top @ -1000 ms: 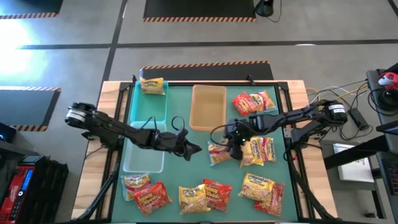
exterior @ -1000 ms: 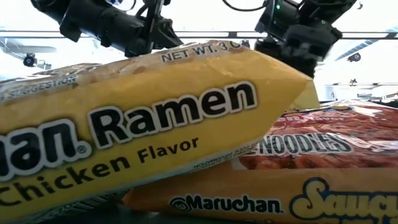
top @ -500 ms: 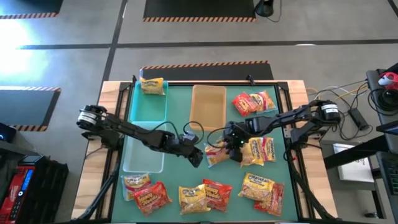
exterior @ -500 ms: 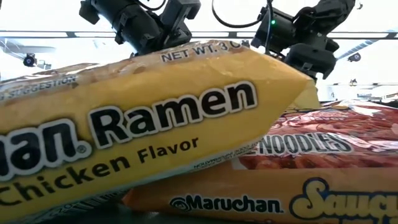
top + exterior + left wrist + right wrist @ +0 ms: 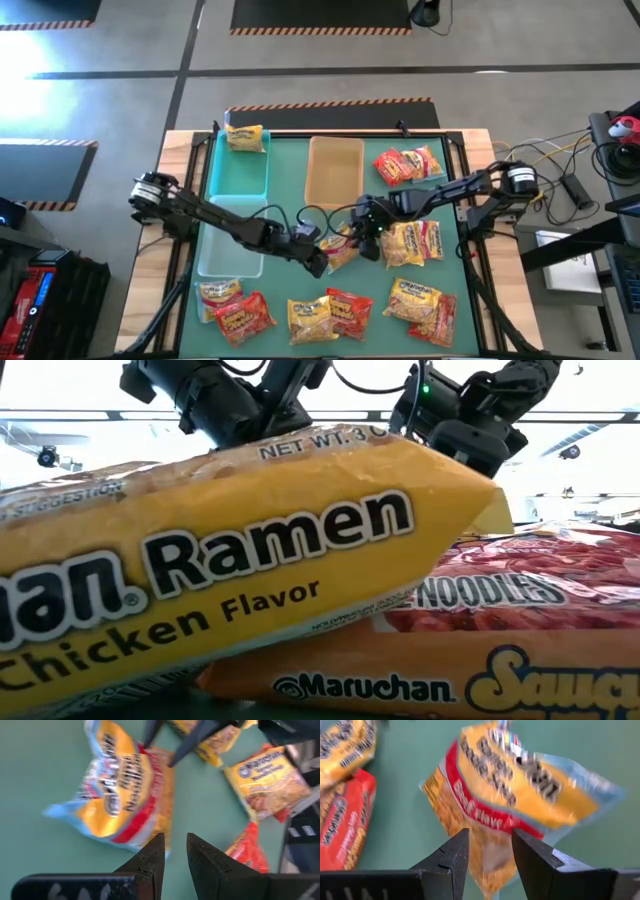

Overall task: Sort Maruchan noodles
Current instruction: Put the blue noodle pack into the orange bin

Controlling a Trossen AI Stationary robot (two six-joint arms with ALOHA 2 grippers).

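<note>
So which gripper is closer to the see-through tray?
Left. The left gripper sits just beside the clear tray, toward the table's middle. The right gripper is farther off, beyond the middle noodle packet.

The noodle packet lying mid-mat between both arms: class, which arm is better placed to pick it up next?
Probably the right. The right gripper sits at the packet with jaws open at its edge; the left gripper's jaws are nearly closed beside it.

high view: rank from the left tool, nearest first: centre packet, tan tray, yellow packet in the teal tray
From the left tool:
1. Centre packet, right beside it, between both tools.
2. Tan tray, farther up mid-table.
3. Yellow packet, in the teal tray's far end.
</note>
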